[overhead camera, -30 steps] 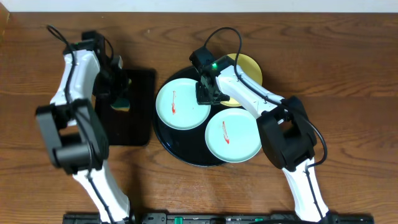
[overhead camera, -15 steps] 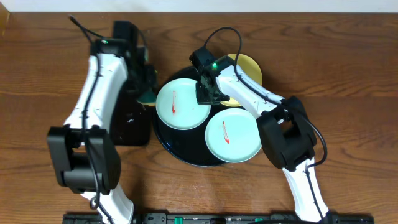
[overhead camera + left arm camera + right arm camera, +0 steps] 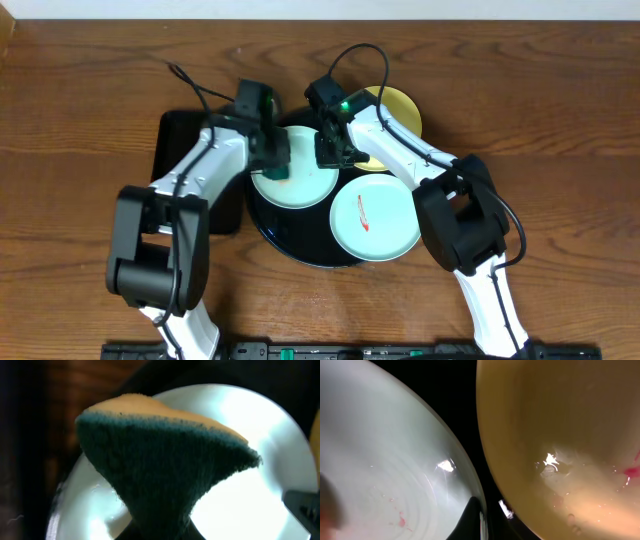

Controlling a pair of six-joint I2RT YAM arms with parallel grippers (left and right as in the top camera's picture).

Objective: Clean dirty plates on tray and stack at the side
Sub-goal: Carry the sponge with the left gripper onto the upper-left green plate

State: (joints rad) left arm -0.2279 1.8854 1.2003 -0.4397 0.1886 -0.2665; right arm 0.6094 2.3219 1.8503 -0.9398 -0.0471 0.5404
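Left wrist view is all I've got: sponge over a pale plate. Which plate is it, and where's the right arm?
Observer: It's the aqua plate on the left of the round black tray. The left gripper holds the sponge over it.
Operator: Right arm?
Observer: The right gripper is at that plate's far right rim, beside the yellow plate.
Operator: Other plates dirty?
Observer: The near aqua plate shows a red smear.
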